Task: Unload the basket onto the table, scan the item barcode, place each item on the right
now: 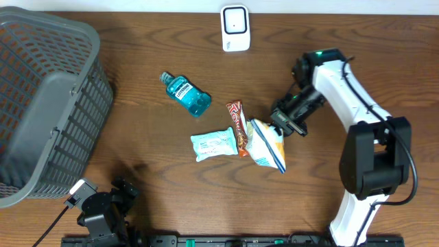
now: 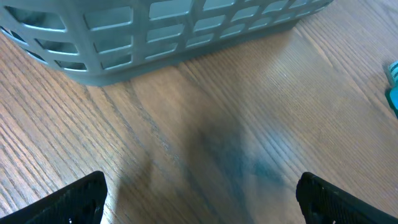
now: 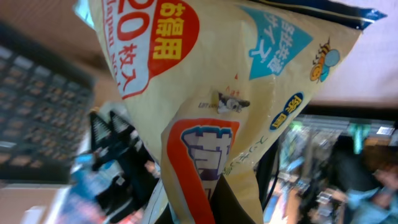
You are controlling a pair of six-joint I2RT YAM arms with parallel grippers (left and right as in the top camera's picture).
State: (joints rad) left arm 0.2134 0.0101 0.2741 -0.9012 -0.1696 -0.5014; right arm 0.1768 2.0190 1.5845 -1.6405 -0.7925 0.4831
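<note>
**Right arm clamps the snack bag, scanner waits at the far edge**

The right gripper (image 1: 280,126) is clenched on the far-right corner of a yellow and white snack bag (image 1: 266,145), which sits mid-table, slightly right of centre. In the right wrist view the bag (image 3: 205,93) fills about half the picture, showing a red circle with Japanese print, a blue label and a small bee drawing. I cannot tell whether the bag is clear of the table (image 1: 343,41) or dragging on it.

Just left of the bag, touching or overlapping its edge, lies a red bar wrapper (image 1: 238,126), and left of that a pale blue packet (image 1: 212,144). A blue mouthwash bottle (image 1: 185,94) lies on its side farther back and to the left. The white scanner (image 1: 234,27) stands at the far edge, well apart from the bag.

A grey basket (image 1: 41,103) takes up the left side. The left gripper (image 2: 202,202) hangs near it over bare wood, its fingers (image 2: 74,199) spread wide and holding nothing.
</note>
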